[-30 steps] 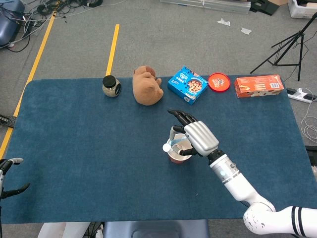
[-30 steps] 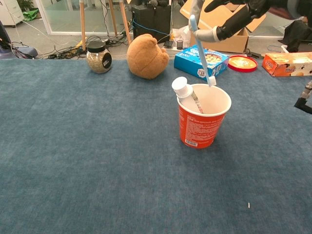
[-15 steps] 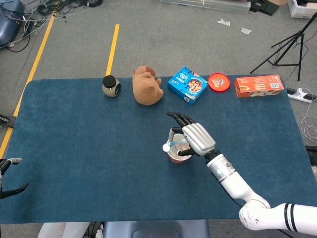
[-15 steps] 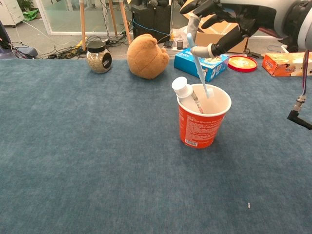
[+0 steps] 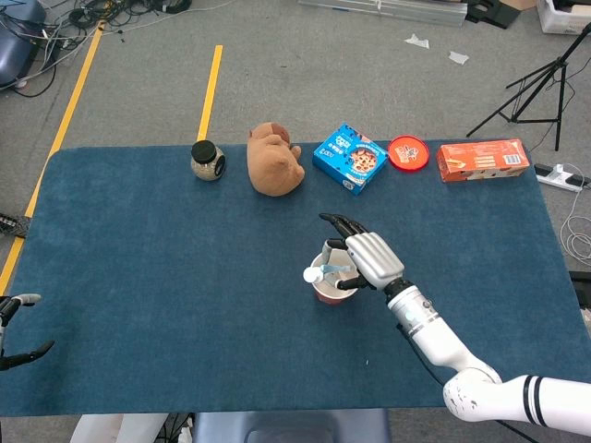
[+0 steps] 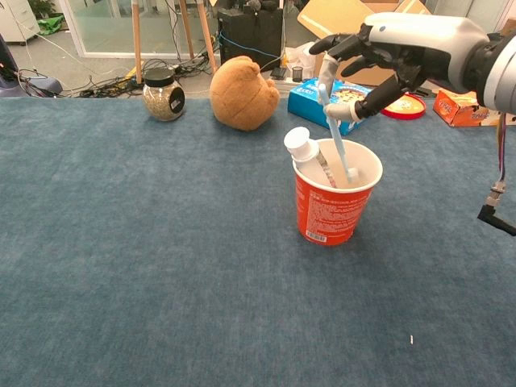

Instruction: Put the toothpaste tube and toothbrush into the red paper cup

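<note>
On the blue cloth-covered table (image 6: pixel 121 266), the right hand (image 6: pixel 387 60), pinching the light-blue plastic toothbrush (image 6: pixel 336 137), has lowered its head into the red paper cup (image 6: pixel 332 211) below, beside the white-capped toothpaste tube (image 6: pixel 306 151); release remains.

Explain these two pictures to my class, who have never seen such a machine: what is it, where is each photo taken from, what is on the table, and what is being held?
This is a two-armed robot with human-like hands, steered by a person. One photo looks down from its head, the other looks forward from its chest.

The right hand pinches a light blue toothbrush, whose lower end is already inside the red paper cup. A toothpaste tube already stands in the cup, white cap up.

The left hand shows only at the head view's edge, holding nothing.

Along the blue table's far edge stand a jar, a brown plush toy, a blue box, a red lid and an orange box.
</note>
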Controlling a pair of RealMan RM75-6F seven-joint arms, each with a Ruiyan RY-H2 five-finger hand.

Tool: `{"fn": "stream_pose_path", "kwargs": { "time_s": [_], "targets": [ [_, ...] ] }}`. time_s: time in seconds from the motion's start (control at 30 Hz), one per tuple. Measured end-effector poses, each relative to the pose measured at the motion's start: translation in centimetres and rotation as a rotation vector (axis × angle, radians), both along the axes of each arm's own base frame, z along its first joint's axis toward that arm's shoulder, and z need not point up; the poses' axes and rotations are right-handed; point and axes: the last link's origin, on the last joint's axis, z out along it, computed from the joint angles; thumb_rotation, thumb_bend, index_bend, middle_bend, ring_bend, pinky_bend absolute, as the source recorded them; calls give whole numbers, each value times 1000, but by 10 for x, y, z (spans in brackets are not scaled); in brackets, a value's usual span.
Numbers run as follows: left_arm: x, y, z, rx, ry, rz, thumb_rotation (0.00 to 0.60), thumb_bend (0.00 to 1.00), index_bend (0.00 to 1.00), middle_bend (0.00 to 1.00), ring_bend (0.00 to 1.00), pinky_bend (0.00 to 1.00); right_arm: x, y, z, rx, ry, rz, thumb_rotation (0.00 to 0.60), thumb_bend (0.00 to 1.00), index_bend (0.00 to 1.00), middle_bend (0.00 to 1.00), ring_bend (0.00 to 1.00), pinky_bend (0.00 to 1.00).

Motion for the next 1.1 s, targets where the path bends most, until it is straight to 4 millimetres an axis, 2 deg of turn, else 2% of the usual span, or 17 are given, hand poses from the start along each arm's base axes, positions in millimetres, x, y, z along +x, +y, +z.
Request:
{"fn": "stream_pose_path", "kwargs": {
  "time_s": [0.47, 1.1],
  "targets": [
    [1, 0, 0, -2, 1, -1, 600, 0, 295, 357, 257, 308, -18, -3, -6, 16, 6, -36, 600, 222, 590, 79, 0, 130],
    [0, 0, -1, -5, 5, 1, 600, 0, 295, 357, 257, 308, -27, -5, -5, 15, 2, -58, 600, 192, 437, 78, 0, 130]
  ]
}}
